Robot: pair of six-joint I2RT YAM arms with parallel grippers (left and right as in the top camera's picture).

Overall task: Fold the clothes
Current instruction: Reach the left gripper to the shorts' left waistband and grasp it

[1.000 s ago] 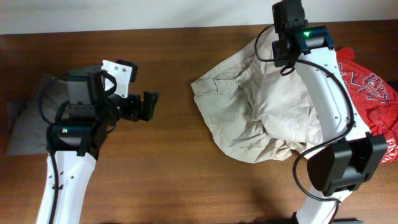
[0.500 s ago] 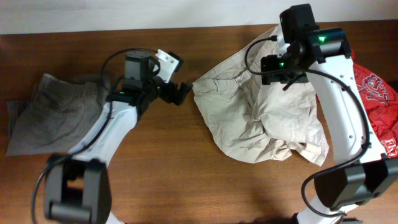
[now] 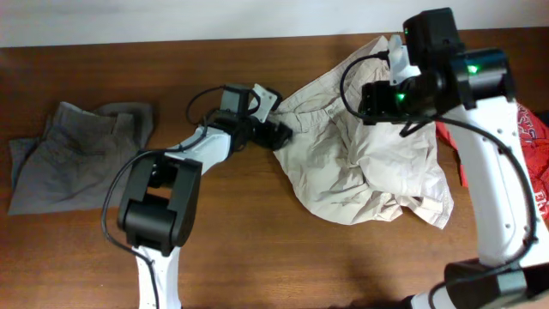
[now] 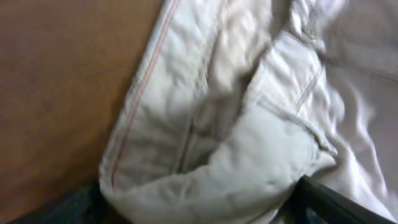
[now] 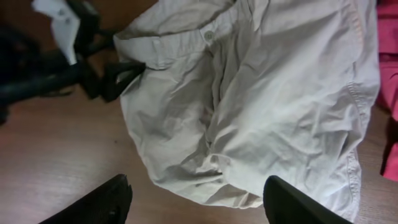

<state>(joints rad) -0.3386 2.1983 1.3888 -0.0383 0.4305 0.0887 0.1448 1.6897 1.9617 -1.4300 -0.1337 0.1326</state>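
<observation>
The clothes, a pair of crumpled pale beige shorts point(image 3: 369, 167), lie right of the table's middle. Their buttoned waistband point(image 5: 186, 40) is toward the far left. My left gripper point(image 3: 276, 134) reaches across to the shorts' left edge. In the left wrist view its jaws stand wide, with the folded waistband corner point(image 4: 236, 162) lying between the two dark fingers point(image 4: 326, 199). My right gripper point(image 5: 196, 190) hovers open above the shorts, its fingers apart and touching no cloth.
Darker grey shorts point(image 3: 77, 163) lie flat at the table's left end. A red T-shirt point(image 3: 536, 142) sits bunched at the right edge, beside the beige shorts. Bare brown wood point(image 3: 240, 240) runs along the front.
My left arm has swung from the table's left side across to the shorts' left edge, and its jaws have drawn in slightly. The right arm has shifted a little toward the front above the shorts.
</observation>
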